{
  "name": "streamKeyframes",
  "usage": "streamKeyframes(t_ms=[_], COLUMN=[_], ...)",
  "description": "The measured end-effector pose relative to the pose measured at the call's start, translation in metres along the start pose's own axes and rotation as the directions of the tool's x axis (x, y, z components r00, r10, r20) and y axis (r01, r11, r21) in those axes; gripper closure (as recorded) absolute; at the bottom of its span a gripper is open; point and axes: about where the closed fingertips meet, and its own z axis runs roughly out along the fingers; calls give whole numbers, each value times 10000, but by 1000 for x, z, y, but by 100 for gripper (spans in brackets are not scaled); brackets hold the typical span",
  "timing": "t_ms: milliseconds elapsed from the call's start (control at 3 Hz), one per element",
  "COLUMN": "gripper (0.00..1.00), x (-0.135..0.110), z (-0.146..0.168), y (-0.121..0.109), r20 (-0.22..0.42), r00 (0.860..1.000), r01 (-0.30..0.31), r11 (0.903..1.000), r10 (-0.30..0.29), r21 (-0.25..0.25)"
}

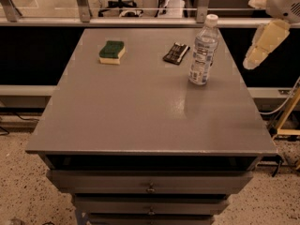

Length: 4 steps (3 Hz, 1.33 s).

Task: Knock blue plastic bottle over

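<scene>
The blue plastic bottle (203, 50) is clear and ribbed, with a white cap and a printed label. It stands upright on the right rear part of the grey table (140, 116). My gripper (263, 43) hangs in the air off the table's right edge, to the right of the bottle at about its height, and does not touch it. The white arm runs up to the top right corner.
A green-and-yellow sponge (112, 52) lies at the rear left of the table. A small flat black object (176, 53) lies just left of the bottle. Drawers (150, 182) sit below the front edge. A glass railing (140, 3) runs behind the table.
</scene>
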Motion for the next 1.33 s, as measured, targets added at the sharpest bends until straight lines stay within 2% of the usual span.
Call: streamKeyframes(t_ms=[333,667,1000,1333], gripper=[0,0,0,0], x=[0,5,27,23], z=[-1,10,48,67], y=[0,3,12,24], r20=[-8,771,2723,4630], r00=[10000,9961,9485,8489], r01=[11,-405,-1287,-1652], r11=[10000,9986,9825,9601], r10=[-11,429,1615,2550], r21=[21,-329,-1346,-2258])
